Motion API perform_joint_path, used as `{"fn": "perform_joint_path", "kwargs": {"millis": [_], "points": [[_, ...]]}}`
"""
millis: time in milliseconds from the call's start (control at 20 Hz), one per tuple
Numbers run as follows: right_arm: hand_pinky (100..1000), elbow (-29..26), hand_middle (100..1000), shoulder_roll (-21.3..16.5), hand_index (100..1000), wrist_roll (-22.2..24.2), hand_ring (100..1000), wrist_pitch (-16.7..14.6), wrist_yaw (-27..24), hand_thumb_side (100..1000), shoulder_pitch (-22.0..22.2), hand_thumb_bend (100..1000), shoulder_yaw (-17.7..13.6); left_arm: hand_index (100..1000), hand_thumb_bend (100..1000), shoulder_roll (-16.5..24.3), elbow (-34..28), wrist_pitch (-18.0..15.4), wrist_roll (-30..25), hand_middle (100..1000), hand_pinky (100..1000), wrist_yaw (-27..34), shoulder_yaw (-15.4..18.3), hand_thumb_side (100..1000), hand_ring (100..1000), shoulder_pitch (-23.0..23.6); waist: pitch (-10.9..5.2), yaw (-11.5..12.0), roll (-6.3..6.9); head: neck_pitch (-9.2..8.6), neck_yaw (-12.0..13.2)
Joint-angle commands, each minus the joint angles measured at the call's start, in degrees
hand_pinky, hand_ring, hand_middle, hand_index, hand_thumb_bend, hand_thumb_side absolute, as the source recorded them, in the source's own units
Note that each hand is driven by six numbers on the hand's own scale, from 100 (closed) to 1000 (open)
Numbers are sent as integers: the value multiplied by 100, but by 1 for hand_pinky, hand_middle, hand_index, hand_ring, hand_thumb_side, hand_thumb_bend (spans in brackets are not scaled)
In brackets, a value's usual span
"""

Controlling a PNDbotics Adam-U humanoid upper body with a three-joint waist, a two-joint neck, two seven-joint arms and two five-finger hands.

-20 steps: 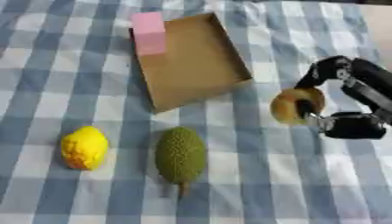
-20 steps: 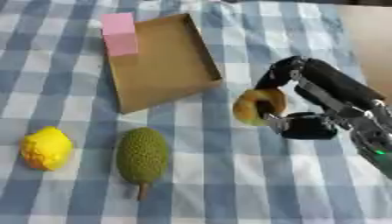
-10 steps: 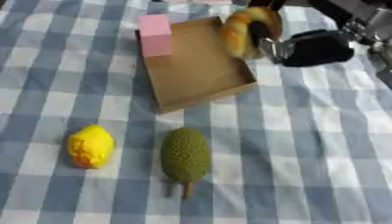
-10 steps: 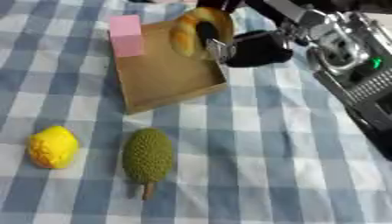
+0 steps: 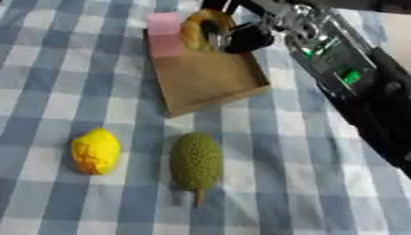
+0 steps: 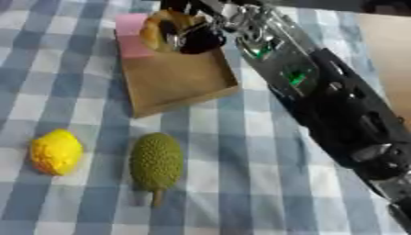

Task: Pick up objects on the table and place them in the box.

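A yellow lemon-shaped fruit (image 5: 96, 150) and green spiky durian-like fruit (image 5: 195, 161) lie on the checked tabletop (image 5: 289, 183) — near the shallow brown cardboard box (image 5: 210, 80), where a pink block (image 5: 164, 34) sits. A tan ring-shaped doughnut (image 5: 201, 28) is clasped by the right robot hand (image 5: 241, 36) over the box.

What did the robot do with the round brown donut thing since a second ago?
The right hand, holding the brown ring-shaped donut, carried it from the table's right side to over the far end of the brown cardboard box. The pink block, yellow lemon and green spiky fruit stayed put.
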Motion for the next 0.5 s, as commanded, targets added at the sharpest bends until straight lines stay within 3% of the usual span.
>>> {"fn": "perform_joint_path", "kwargs": {"millis": [50,250,500], "points": [[714,327,615,54,676,-15,775,-220,195,126,-136,100,-88,878,432,150,-121,6,-22,793,819,5,10,747,835,-60,-109,13,30,52,-15],[770,455,752,69,808,208,869,-417,342,179,-139,100,-135,878,432,144,-121,8,-21,792,818,8,13,746,835,-68,-109,5,34,73,10],[829,354,821,49,878,480,926,-379,647,171,-148,106,-225,878,433,129,-121,17,-20,792,817,20,10,747,835,-70,-128,-30,59,91,22]]}}
